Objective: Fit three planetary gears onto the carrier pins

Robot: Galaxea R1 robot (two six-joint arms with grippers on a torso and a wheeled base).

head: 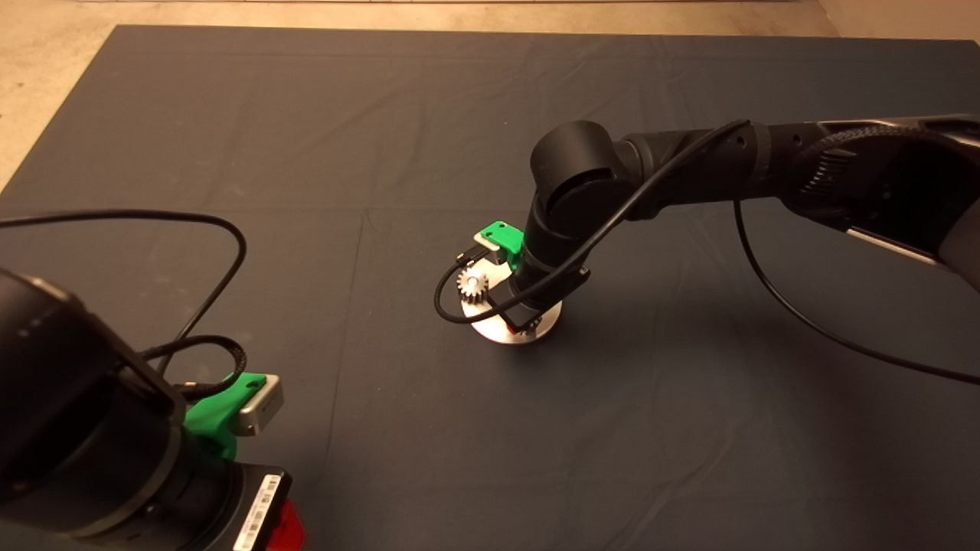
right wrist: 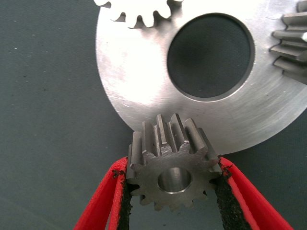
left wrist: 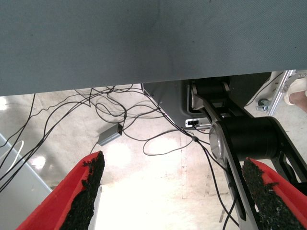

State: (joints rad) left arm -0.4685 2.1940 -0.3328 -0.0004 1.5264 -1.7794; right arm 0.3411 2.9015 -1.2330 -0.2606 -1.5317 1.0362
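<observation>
Head view: the carrier disc lies near the middle of the dark mat on the worktop. One planetary gear sits on the disc at about ten o'clock of its centre, seemingly seated on a pin. The right arm comes in from three o'clock and bends steeply down over the disc, hiding most of it, so the remaining pins cannot be made out here. The left hand waits at the picture's seven o'clock corner, well apart from the disc.

Left wrist view: the left hand's pads stand wide apart with nothing between them; beyond lie floor, cables and part of the robot's base.

Right wrist view: the right hand is closed on a third gear, held by its teeth with the bore facing the camera, at the disc's rim. Two seated gears show partly at the far edge, one at eleven o'clock of the centre hole, another at three o'clock. By my reading, two gears are on and the last is not yet lowered onto its pin, which is hidden.
</observation>
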